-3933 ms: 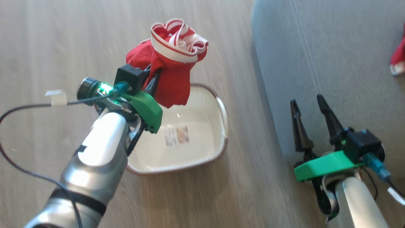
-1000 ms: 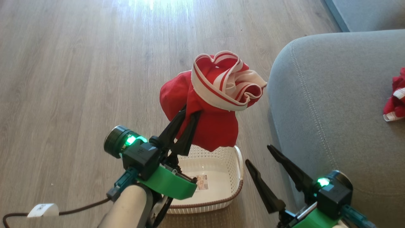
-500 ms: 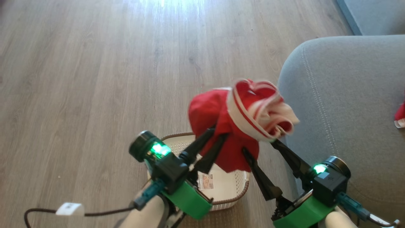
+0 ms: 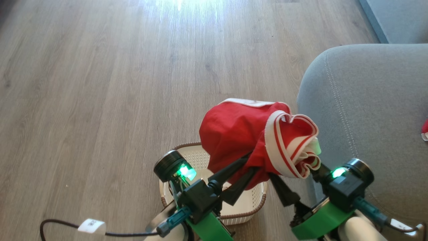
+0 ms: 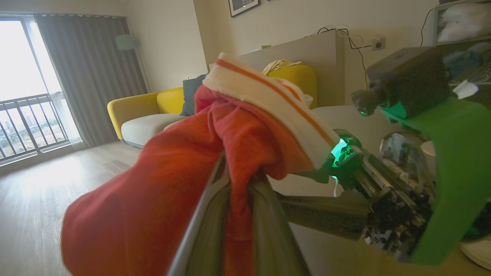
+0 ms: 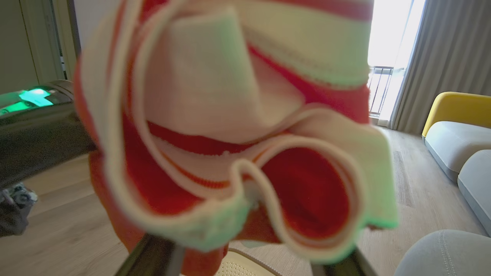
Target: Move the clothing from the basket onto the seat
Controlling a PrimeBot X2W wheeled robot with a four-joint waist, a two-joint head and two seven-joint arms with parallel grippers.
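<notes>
Swung in against the right gripper (image 4: 291,168) since a second ago, the soft bright-red fabric garment with white striped trim (image 4: 234,134) hangs at 4 o'clock. It is above the cream perforated plastic basket (image 4: 250,210) at 6 and just beside the grey upholstered seat (image 4: 367,117) at 3. Left gripper (image 4: 253,163) pinches it tight to carry it. Right fingers spread wide, straddling the trim, likely for a handover.

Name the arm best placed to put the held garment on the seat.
Likely right: the right gripper, open, straddles the garment beside the seat; the left gripper clamps it over the basket.
</notes>
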